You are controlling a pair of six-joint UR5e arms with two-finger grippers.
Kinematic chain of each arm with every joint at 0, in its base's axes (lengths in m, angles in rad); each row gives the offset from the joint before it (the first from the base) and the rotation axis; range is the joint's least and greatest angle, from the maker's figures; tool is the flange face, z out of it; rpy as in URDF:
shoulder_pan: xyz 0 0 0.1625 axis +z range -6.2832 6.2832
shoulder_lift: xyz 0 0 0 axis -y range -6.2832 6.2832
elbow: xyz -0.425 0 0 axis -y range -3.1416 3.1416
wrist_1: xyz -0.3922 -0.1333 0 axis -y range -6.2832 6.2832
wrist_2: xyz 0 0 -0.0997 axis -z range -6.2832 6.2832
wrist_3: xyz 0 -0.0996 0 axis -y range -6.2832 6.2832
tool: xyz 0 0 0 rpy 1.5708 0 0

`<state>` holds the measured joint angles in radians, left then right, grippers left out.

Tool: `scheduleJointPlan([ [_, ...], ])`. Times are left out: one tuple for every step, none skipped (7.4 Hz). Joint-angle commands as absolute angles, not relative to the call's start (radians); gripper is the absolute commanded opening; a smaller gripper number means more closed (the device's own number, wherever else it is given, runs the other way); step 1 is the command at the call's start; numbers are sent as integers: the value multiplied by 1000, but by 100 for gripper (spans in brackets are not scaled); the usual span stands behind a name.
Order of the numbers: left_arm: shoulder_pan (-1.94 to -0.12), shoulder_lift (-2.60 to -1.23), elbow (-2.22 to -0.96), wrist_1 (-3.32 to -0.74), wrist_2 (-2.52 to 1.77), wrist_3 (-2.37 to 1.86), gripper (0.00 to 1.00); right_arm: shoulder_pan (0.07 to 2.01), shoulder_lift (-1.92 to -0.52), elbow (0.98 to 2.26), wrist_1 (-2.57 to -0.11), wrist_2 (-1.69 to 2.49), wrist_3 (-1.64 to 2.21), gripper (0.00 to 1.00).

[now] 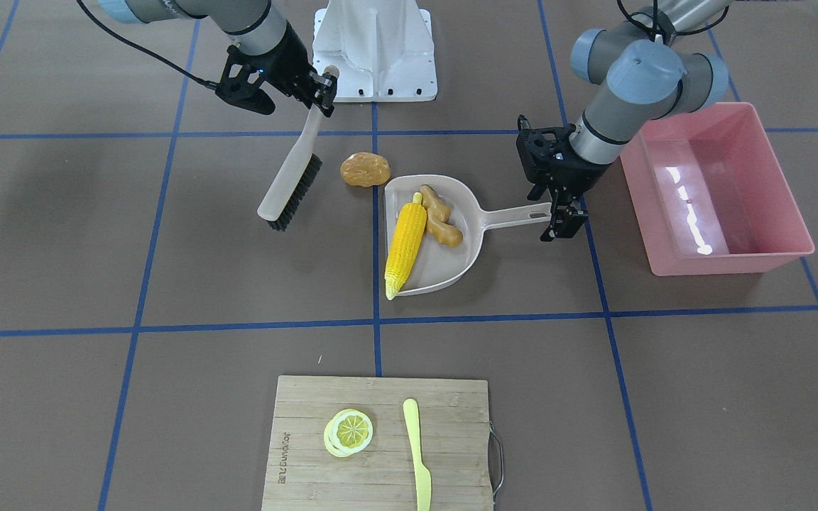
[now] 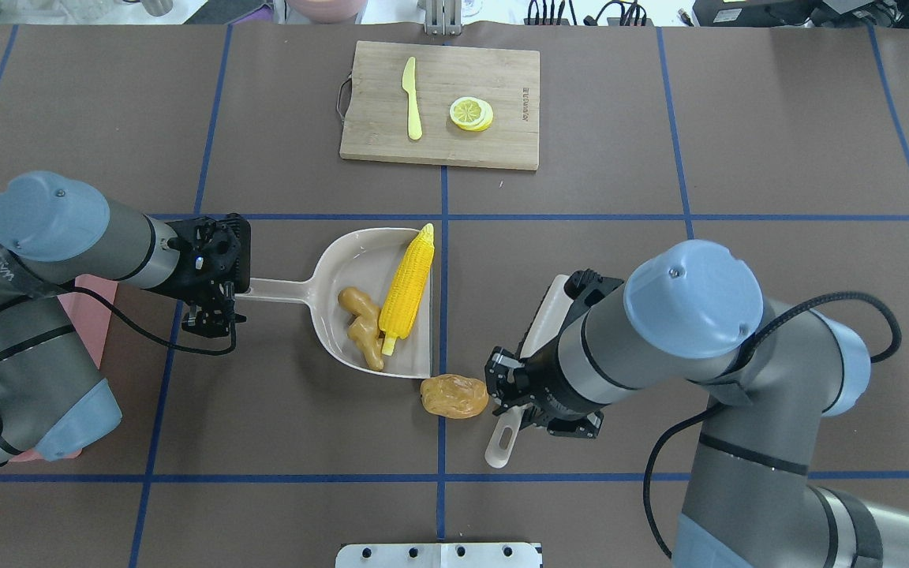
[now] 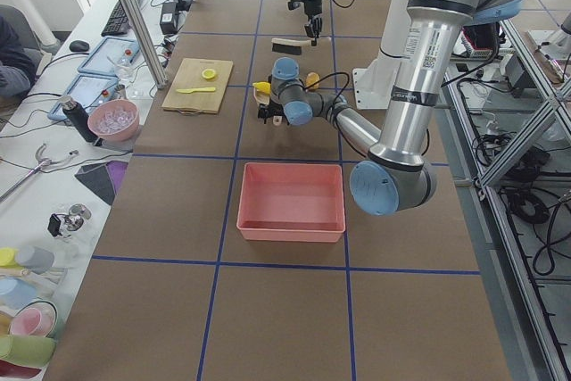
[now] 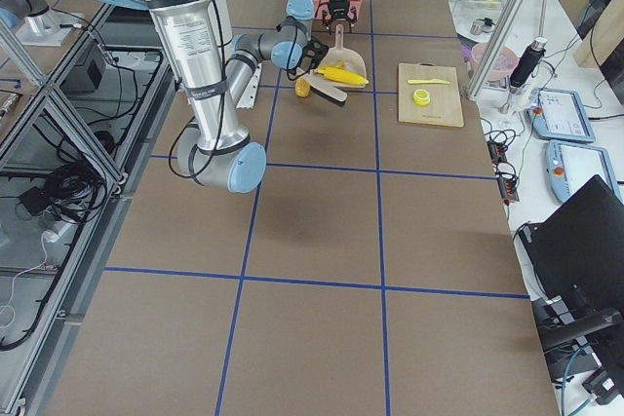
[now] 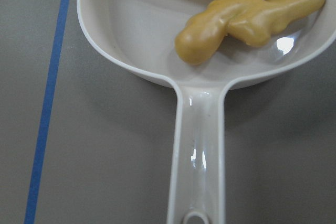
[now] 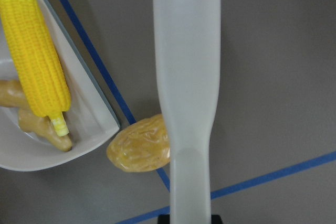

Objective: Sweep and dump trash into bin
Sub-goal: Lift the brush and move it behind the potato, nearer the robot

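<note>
right end effector (image 2: 515, 396) just beside potato (image 2: 454, 396)

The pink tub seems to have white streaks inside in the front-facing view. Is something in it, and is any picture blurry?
Exterior front-facing: the streaks are glare off the glossy bin; exterior left shows it empty, without streaks. Left wrist: small glints on the handle of the dustpan. Right wrist: the handle of the brush, very close, looks soft and blurred.

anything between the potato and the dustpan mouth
Nothing lies between them, but the potato sits off the corner of the dustpan rather than before its mouth, and the corn cob lies along that open edge, so it may crowd the way in.
</note>
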<state>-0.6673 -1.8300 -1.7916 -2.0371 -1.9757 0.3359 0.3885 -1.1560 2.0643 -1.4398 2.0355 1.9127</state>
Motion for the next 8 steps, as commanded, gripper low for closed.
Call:
scheduleJointPlan([
  [-666, -1830, -1792, -2037, -1976, 336, 93, 280, -1161, 2089, -1446, 1972, 2003, 0],
  [-667, -1832, -1792, -2037, -1974, 336, 93, 253, -1161, 2101, -1447, 1956, 2016, 0],
  [-667, -1833, -1792, -2036, -1974, 336, 93, 229, -1161, 2111, -1447, 1936, 2026, 0],
  [-667, -1835, -1792, -2036, -1973, 336, 93, 213, -1172, 2111, -1448, 1934, 2019, 0],
  [-664, -1835, -1793, -2036, -1971, 337, 93, 216, -1205, 2111, -1445, 1934, 1997, 0],
  [-663, -1832, -1804, -2034, -1970, 344, 93, 230, -1206, 2118, -1445, 1942, 1974, 0],
  [-664, -1830, -1805, -2036, -1973, 347, 93, 233, -1207, 2126, -1443, 1956, 1950, 0],
  [-669, -1829, -1805, -2034, -1973, 348, 90, 241, -1207, 2126, -1443, 1960, 1947, 0],
])
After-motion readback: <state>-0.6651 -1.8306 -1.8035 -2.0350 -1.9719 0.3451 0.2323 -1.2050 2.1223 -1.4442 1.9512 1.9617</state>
